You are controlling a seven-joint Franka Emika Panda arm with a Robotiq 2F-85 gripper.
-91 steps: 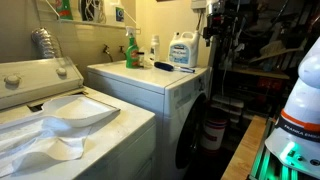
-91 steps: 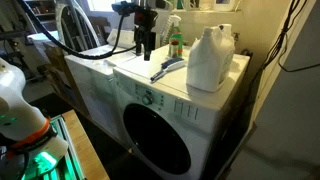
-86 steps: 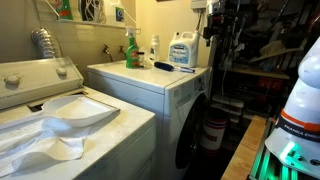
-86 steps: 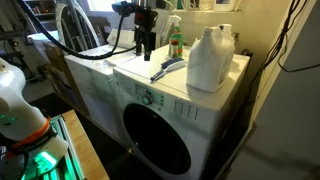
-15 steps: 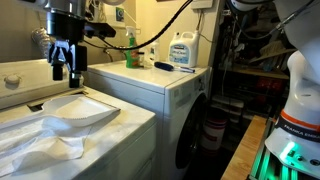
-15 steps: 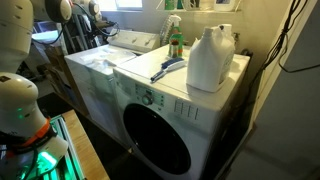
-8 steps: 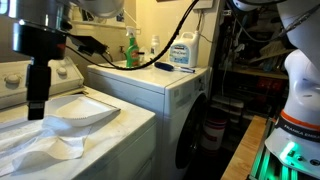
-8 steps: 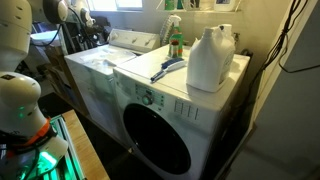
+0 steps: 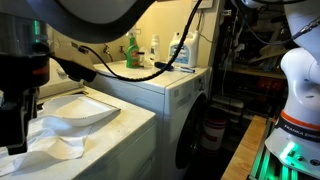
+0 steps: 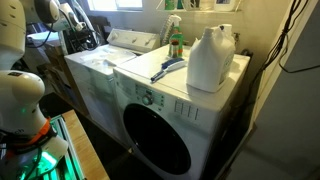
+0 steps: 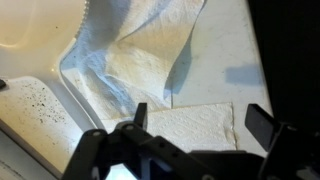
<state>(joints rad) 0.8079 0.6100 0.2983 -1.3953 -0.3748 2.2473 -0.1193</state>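
My gripper [image 11: 200, 118] is open and hangs just above a flat white paper towel sheet [image 11: 190, 128] on the top-loading washer's white lid [image 11: 225, 50]. Its two dark fingers straddle the sheet without touching it. A larger crumpled paper towel [image 11: 130, 50] lies just beyond the sheet. In an exterior view the gripper [image 9: 17, 140] fills the left edge, low over the paper towels [image 9: 65, 130] on the washer top [image 9: 130, 122]. The gripper holds nothing.
A front-loading dryer [image 10: 160, 120] stands beside the washer. On it are a white detergent jug [image 10: 208, 60], a green spray bottle [image 10: 176, 42] and a brush [image 10: 167, 68]. The washer's control panel [image 9: 30, 75] rises behind. Cluttered shelves [image 9: 250, 60] stand further off.
The arm has swung from over the dryer across to the washer and come down; the open gripper now sits low over the paper towels.
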